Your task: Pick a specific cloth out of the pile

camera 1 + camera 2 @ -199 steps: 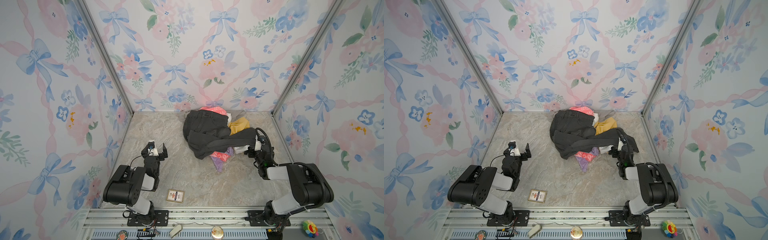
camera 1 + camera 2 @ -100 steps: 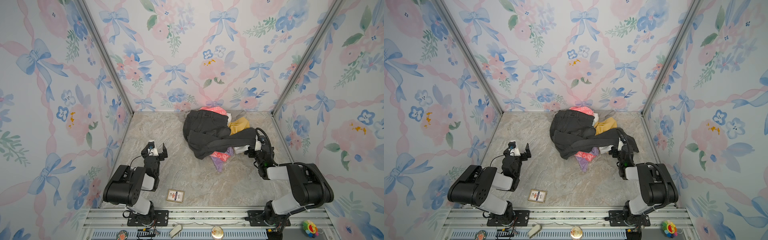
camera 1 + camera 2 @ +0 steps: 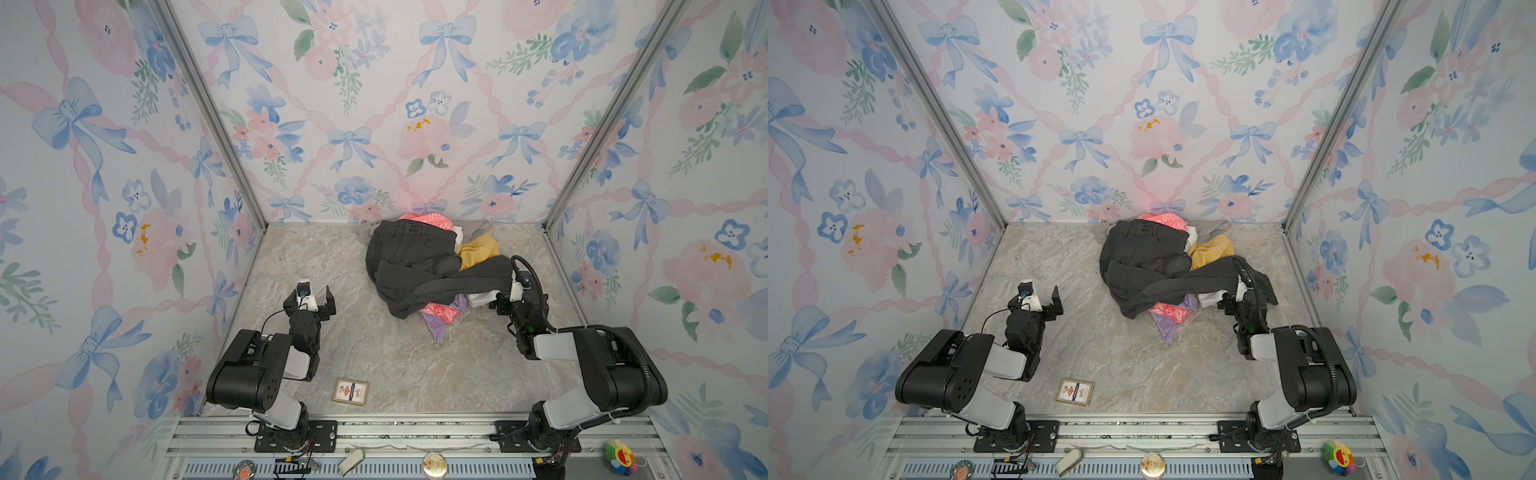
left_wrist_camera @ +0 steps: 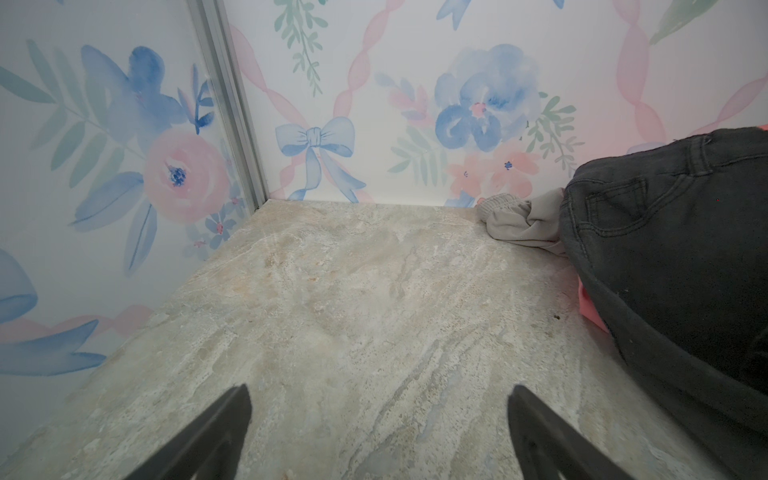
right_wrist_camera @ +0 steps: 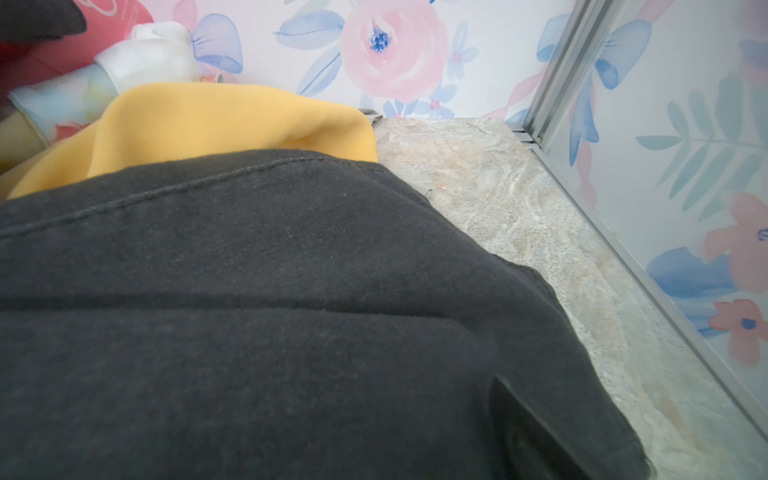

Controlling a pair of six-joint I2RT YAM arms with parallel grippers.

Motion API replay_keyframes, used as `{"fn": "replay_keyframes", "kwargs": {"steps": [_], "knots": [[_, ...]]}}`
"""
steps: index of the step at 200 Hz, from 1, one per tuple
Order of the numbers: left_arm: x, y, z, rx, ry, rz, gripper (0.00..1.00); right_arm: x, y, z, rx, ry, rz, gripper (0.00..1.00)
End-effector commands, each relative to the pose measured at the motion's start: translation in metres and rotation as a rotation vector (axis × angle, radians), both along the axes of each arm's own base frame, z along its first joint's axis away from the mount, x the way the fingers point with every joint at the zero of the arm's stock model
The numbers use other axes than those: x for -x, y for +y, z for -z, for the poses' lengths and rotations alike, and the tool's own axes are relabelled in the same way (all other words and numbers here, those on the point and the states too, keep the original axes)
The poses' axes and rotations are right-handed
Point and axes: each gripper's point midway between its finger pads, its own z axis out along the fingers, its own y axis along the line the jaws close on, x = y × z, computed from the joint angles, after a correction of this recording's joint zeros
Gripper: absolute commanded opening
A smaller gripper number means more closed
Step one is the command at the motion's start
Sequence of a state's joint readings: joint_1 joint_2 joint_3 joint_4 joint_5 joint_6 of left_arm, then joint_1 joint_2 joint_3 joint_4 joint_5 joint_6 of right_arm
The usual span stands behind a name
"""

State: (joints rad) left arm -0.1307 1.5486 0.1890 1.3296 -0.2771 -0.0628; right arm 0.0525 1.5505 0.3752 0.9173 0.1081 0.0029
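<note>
Left claw (image 3: 316, 294) gapes empty over the table (image 3: 374, 353), right claw (image 3: 500, 302) spread wide against black denim jeans (image 3: 415, 253); thin coral-pink bow-printed cloth (image 3: 439, 311), likely light and floppy, pokes from the front of the garment pile (image 3: 478, 251), so pinch there and expect jeans dragging.

The pale walls (image 3: 374, 104) are covered in paper with blue bows, pink roses, green leaves and wavy pink ribbons. Shiny grey metal posts (image 3: 208, 109) stand in the back corners. The flat desk (image 3: 374, 353) looks like beige-grey stone. The light is soft.
</note>
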Motion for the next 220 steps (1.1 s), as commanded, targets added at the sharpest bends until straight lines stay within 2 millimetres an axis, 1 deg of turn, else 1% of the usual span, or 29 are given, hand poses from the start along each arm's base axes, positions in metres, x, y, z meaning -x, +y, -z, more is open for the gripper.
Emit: {"fn": "replay_keyframes", "kwargs": {"steps": [1, 16, 29, 44, 70, 86, 89, 90, 94, 104, 118, 132, 147, 155, 165, 179, 197, 220], "knots": [[-0.001, 0.001, -0.003, -0.002, -0.007, -0.011, 0.98, 0.008, -0.006, -0.014, 0.004, -0.076, 0.034, 0.97], [-0.001, 0.000, -0.003, -0.001, -0.007, -0.011, 0.98, 0.015, -0.008, -0.021, 0.013, -0.107, 0.055, 0.97], [-0.001, 0.001, -0.004, -0.003, -0.005, -0.019, 0.98, 0.017, -0.011, -0.025, 0.016, -0.107, 0.074, 0.97], [-0.004, 0.001, -0.005, -0.003, -0.001, -0.018, 0.98, 0.018, -0.008, -0.031, 0.037, -0.106, 0.075, 0.97], [-0.006, 0.000, -0.006, -0.004, 0.008, -0.016, 0.98, 0.024, -0.009, -0.038, 0.066, -0.052, 0.114, 0.97], [-0.010, 0.003, -0.009, -0.003, 0.018, -0.033, 0.97, 0.032, -0.018, -0.038, 0.080, 0.012, 0.179, 0.97], [-0.011, 0.003, -0.009, -0.003, 0.028, -0.036, 0.97, 0.033, -0.019, -0.042, 0.077, 0.010, 0.190, 0.97], [-0.012, 0.003, -0.009, -0.004, 0.030, -0.038, 0.97, 0.035, -0.019, -0.039, 0.080, 0.028, 0.192, 0.97], [-0.014, 0.004, -0.010, -0.004, 0.039, -0.046, 0.96, 0.036, -0.021, -0.042, 0.075, 0.032, 0.208, 0.97], [-0.020, 0.006, -0.012, -0.011, 0.071, -0.072, 0.96, 0.045, -0.032, -0.044, 0.074, 0.067, 0.281, 0.97], [-0.025, 0.009, -0.022, -0.013, 0.092, -0.116, 0.96, 0.059, -0.043, -0.045, 0.063, 0.131, 0.362, 0.97], [-0.030, 0.014, -0.034, 0.053, 0.106, -0.166, 0.97, 0.076, -0.057, -0.050, 0.043, 0.184, 0.466, 0.97], [-0.031, 0.005, -0.050, 0.081, 0.099, -0.157, 0.98, 0.094, -0.070, -0.054, 0.033, 0.246, 0.567, 0.97], [-0.031, -0.001, -0.059, 0.081, 0.094, -0.153, 0.98, 0.100, -0.073, -0.056, 0.028, 0.279, 0.593, 0.97], [-0.033, -0.014, -0.069, 0.073, 0.096, -0.119, 0.98, 0.106, -0.074, -0.060, 0.016, 0.311, 0.610, 0.97], [-0.036, -0.032, -0.078, 0.076, 0.106, -0.063, 0.98, 0.111, -0.070, -0.063, -0.001, 0.366, 0.608, 0.97], [-0.036, -0.055, -0.085, 0.081, 0.112, 0.011, 0.98, 0.115, -0.065, -0.063, -0.010, 0.443, 0.593, 0.97], [-0.034, -0.080, -0.086, 0.065, 0.141, 0.098, 0.98, 0.117, -0.055, -0.063, -0.047, 0.527, 0.531, 0.97]]}}
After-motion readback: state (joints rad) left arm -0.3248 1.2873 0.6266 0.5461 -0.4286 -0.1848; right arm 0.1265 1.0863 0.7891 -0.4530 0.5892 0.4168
